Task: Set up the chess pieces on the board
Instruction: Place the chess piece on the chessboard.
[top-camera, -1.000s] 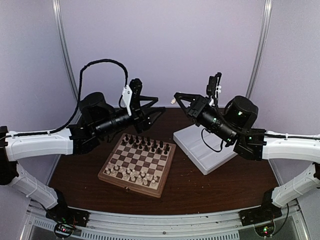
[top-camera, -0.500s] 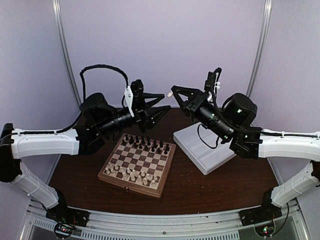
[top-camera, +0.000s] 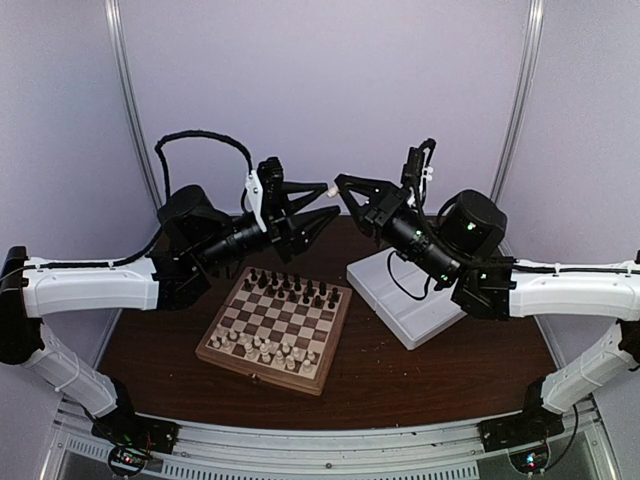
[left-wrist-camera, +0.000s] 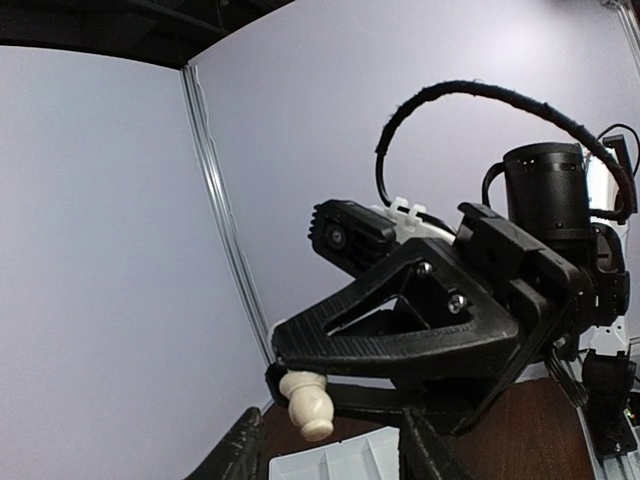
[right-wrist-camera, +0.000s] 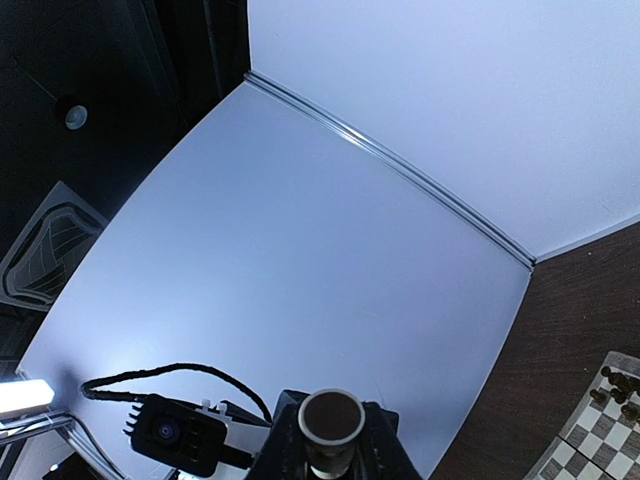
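No lettering I can read anywhere; my right gripper (top-camera: 343, 182) pinches one cream pawn (left-wrist-camera: 307, 405) high above the board's (top-camera: 260, 372) far edge.
My left gripper (top-camera: 333, 198) stands spread just beside it, above that same edge. I count one board and one white tray (top-camera: 420, 310) to its right. Cream chess pieces (top-camera: 268, 348) stand on the board's near rows and dark pieces (top-camera: 295, 288) on its far rows, too small to count.

White arm links (top-camera: 90, 283), black motors (top-camera: 188, 210), triangular black fingers (left-wrist-camera: 420, 345), braided cable (left-wrist-camera: 480, 88).
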